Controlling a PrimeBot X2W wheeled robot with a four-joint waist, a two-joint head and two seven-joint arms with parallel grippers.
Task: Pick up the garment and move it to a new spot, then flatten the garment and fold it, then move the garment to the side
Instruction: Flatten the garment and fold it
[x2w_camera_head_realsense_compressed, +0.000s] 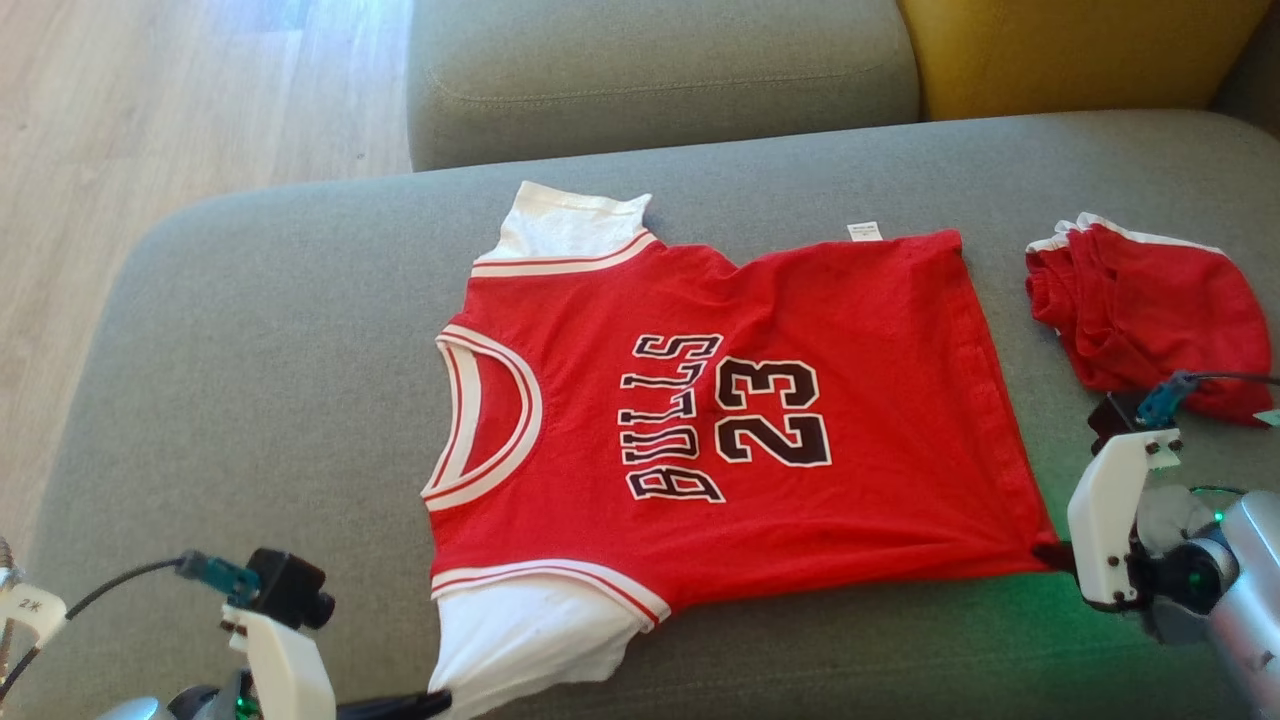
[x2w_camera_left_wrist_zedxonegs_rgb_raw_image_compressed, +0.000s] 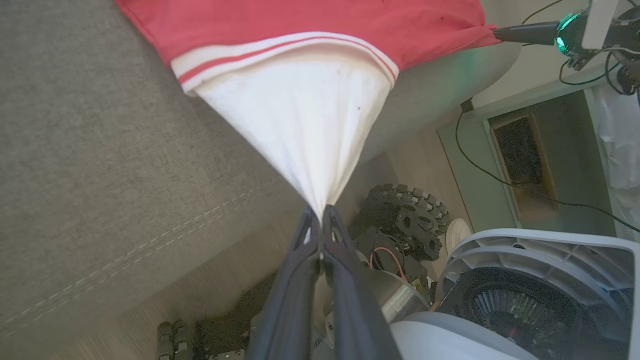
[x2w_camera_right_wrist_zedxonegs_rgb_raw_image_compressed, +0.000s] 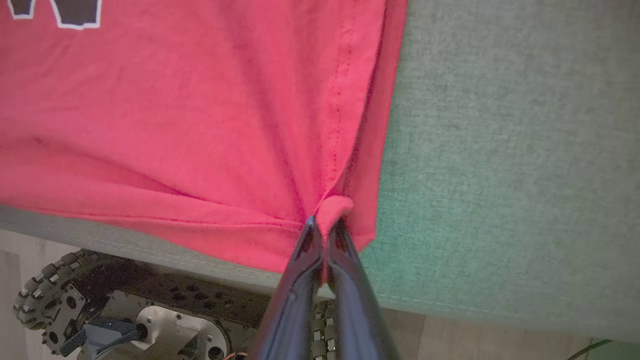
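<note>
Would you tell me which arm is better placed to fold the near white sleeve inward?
Left: the left gripper pinches that sleeve; the right gripper grips the jersey at its hem.

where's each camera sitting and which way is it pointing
Head view: on the head, facing down at the red jersey spread on the grey sofa; left pincer lower left, right pincer lower right.
Left wrist view: along the left pincer, shut on the white sleeve; wheeled base beneath.
Right wrist view: along the right pincer, shut on the hem corner; base below.
Shared: head and left wrist views both show the right pincer.
</note>
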